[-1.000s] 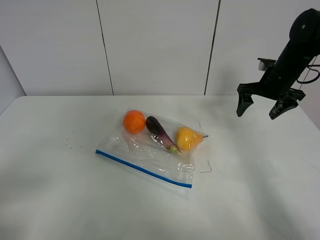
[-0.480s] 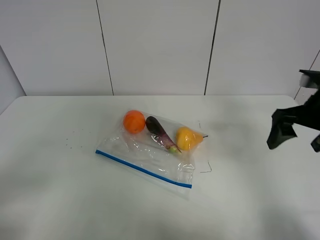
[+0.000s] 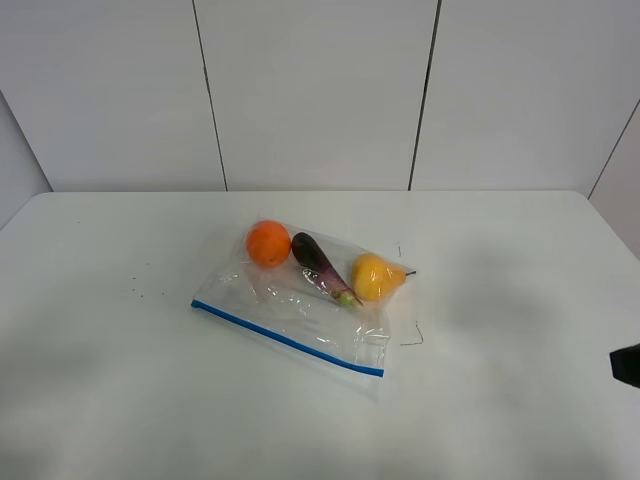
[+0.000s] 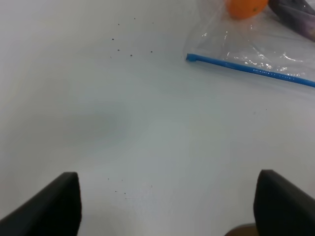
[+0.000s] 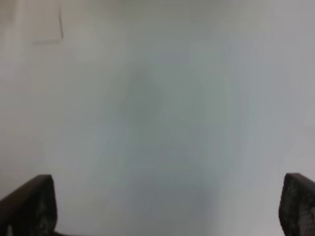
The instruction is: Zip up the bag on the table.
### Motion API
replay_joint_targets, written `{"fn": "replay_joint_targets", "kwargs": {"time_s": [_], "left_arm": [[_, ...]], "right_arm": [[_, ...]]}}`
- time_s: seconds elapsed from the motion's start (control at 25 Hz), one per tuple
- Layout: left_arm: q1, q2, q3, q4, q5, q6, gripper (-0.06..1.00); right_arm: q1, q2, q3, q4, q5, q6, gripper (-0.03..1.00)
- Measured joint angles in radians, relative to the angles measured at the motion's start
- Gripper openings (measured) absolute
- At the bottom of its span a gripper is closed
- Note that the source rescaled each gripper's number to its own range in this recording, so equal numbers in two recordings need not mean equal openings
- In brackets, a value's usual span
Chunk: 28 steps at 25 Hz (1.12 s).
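Observation:
The clear bag (image 3: 300,310) lies flat in the middle of the white table (image 3: 100,400). Its blue zipper strip (image 3: 285,338) runs along the near edge. Inside show an orange (image 3: 268,243), a purple eggplant (image 3: 318,262) and a yellow pear (image 3: 372,277). The left wrist view shows the bag's corner (image 4: 256,49), the strip (image 4: 251,70) and the orange (image 4: 244,7). My left gripper (image 4: 167,206) is open and empty, well short of the strip. My right gripper (image 5: 167,206) is open over bare table (image 5: 157,98). Only a dark bit of the right arm (image 3: 628,365) shows at the exterior view's right edge.
Small dark specks (image 3: 140,285) dot the table left of the bag. Thin pen marks (image 3: 412,335) lie by the bag's right side. A white panelled wall (image 3: 320,90) stands behind the table's far edge.
The right arm has moved from the back right, across and slightly up, almost out of the exterior view. The bag has not moved.

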Motion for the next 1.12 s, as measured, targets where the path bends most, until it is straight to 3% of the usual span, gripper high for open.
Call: {"fn": "replay_joint_targets", "kwargs": {"time_s": [0.24, 0.48, 1.12], "left_arm": [[0.0, 0.0, 0.0, 0.0, 0.0, 0.0, 1.0], [0.0, 0.0, 0.0, 0.0, 0.0, 0.0, 1.0], [0.0, 0.0, 0.0, 0.0, 0.0, 0.002, 1.0]], "right_arm": [[0.0, -0.318, 0.054, -0.003, -0.019, 0.005, 1.0], [0.0, -0.501, 0.054, -0.003, -0.02, 0.006, 1.0], [0.0, -0.542, 0.055, -0.006, -0.02, 0.007, 1.0]]}}
